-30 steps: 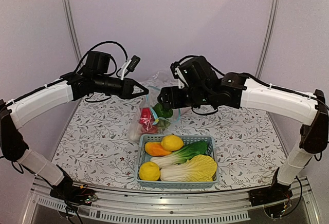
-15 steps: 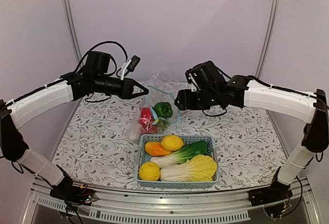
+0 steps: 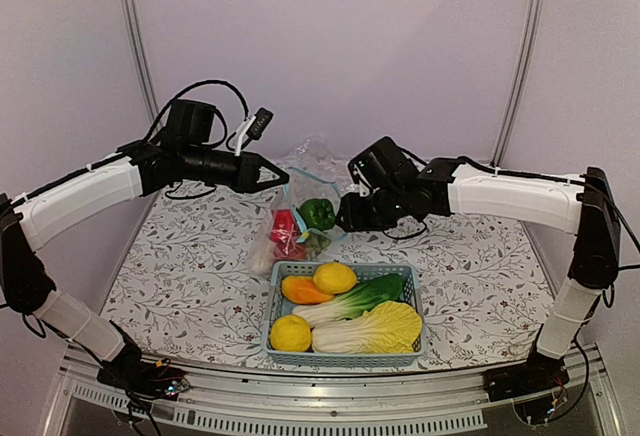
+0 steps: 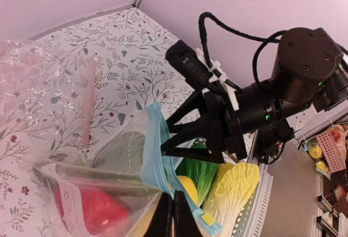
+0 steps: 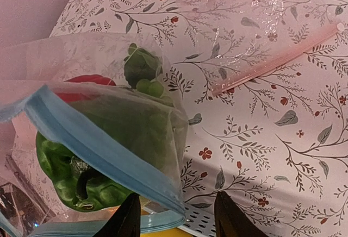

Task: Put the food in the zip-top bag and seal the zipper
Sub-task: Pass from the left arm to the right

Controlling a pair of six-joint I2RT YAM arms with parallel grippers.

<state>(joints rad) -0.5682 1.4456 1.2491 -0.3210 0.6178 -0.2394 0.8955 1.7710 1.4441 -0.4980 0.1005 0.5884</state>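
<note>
Clear plastic, the zip-top bag (image 3: 300, 201) stands on the counter (image 3: 180, 276), its zipper (image 4: 155, 155) rim pinched in my left tool (image 3: 283, 178); a green pepper (image 3: 318, 213) sits in its mouth, my right tool (image 3: 345, 218) beside it, spread and empty. Filling is in hand; next, I judge, closing the bag.

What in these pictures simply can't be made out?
Right wrist view: the right gripper is cut off by the bottom edge; whether it touches the zipper is unclear.
Left wrist view: the red food is blurred by the zip-top bag; its kind is unclear.
Top view: the orange food is partly hidden by a lemon.
</note>
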